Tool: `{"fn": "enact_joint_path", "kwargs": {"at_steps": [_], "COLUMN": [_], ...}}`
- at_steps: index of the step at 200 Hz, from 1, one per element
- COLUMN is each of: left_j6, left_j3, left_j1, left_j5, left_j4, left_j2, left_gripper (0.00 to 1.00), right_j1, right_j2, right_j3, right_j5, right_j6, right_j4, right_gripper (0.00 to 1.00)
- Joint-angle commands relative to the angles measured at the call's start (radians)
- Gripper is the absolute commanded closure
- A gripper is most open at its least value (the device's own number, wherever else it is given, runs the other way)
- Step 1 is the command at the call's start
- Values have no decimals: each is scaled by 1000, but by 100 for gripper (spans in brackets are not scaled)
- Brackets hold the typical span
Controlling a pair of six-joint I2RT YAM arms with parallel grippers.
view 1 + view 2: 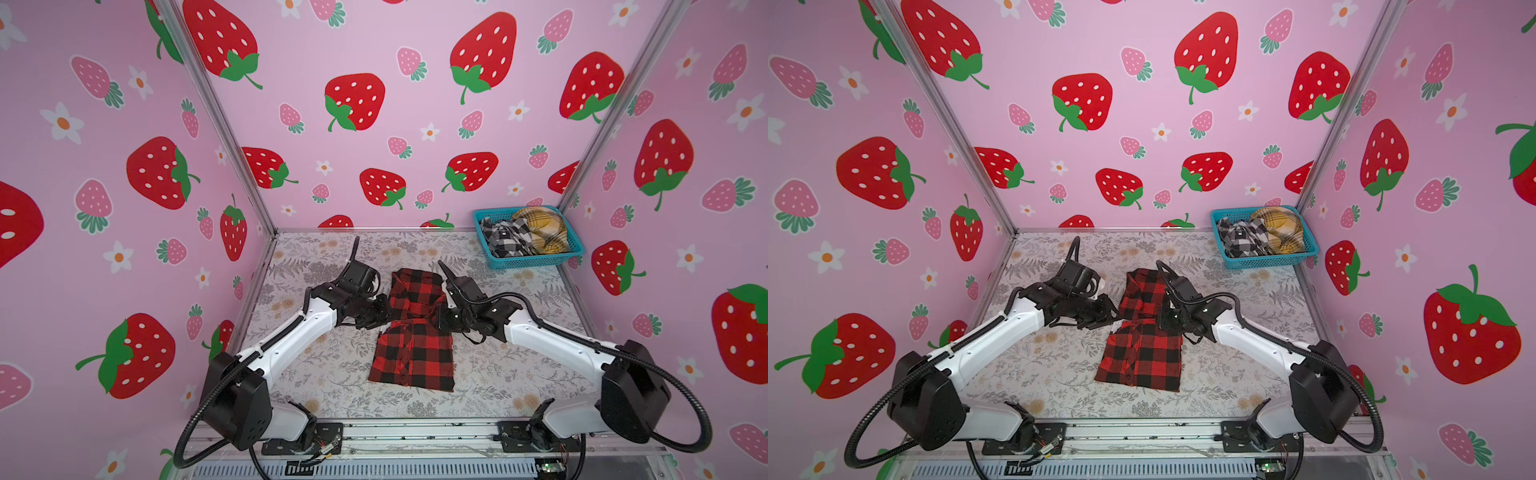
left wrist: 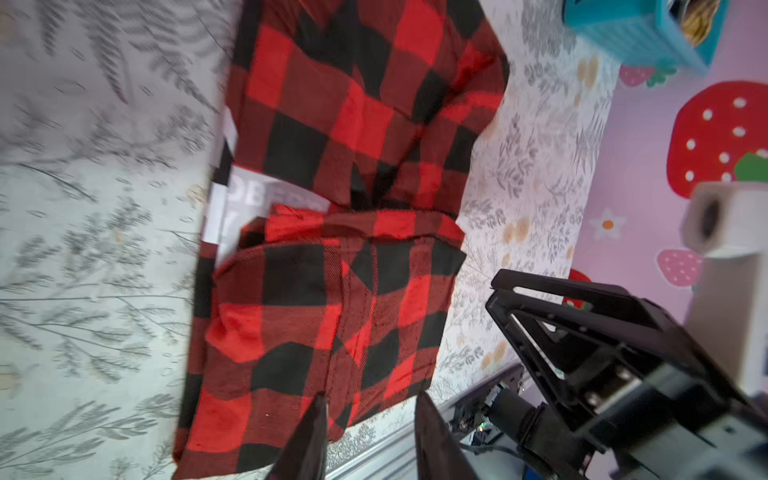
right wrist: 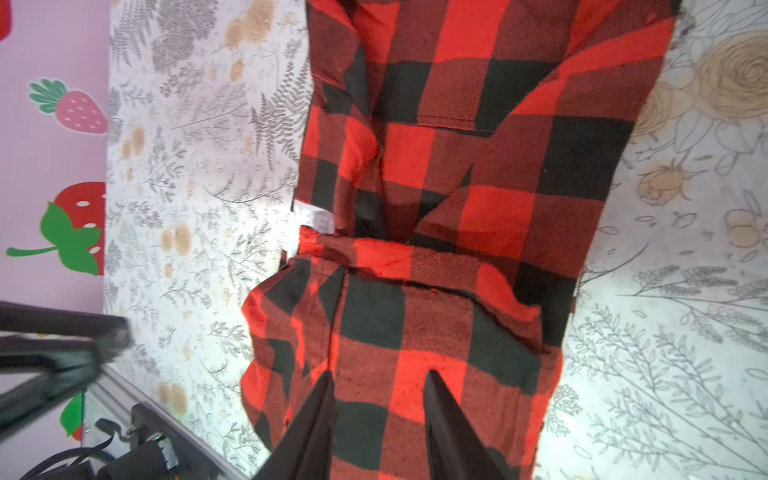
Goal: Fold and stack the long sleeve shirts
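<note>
The red-and-black check long sleeve shirt point(image 1: 411, 353) point(image 1: 1142, 353) lies partly folded in the middle of the table, its upper half creased over toward the waist. White block letters point(image 2: 257, 195) peek out at one side edge. My left gripper point(image 1: 384, 312) point(image 2: 372, 409) hovers at the shirt's left edge, open, with nothing between its fingers. My right gripper point(image 1: 441, 319) point(image 3: 380, 376) hangs over the shirt's right side point(image 3: 457, 208), jaws apart and empty. A black-and-white check shirt point(image 1: 505, 239) and a mustard-yellow plaid shirt point(image 1: 542, 230) lie crumpled in a basket.
The teal plastic basket point(image 1: 536, 262) point(image 1: 1266, 262) stands at the table's back right corner. Pink strawberry walls close in the left, back and right sides. A metal rail point(image 1: 415, 432) with both arm bases runs along the front edge. The floral table cover point(image 1: 324, 374) surrounds the shirt.
</note>
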Motion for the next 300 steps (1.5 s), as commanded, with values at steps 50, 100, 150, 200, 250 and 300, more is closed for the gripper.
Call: {"fn": "enact_joint_path", "kwargs": {"at_steps": [50, 100, 150, 200, 250, 300], "left_j6": [-22, -20, -33, -97, -86, -59], "left_j3": [17, -61, 25, 83, 159, 162], "left_j1": [46, 33, -38, -124, -128, -128], "left_j5": [12, 13, -91, -30, 0, 6], "left_j4": [85, 142, 41, 128, 155, 142], "left_j2": [319, 340, 112, 239, 444, 498], "left_gripper": [80, 83, 64, 77, 84, 87], "right_j1": [52, -8, -1, 76, 153, 153], "right_j2": [105, 162, 50, -17, -65, 46], "right_j3": [-162, -193, -91, -78, -241, -278], "right_j5": [-47, 9, 111, 120, 26, -5], "right_j6": [152, 150, 96, 115, 156, 179], "right_j4": [115, 82, -67, -147, 92, 145], "right_gripper": [74, 79, 58, 33, 48, 75]}}
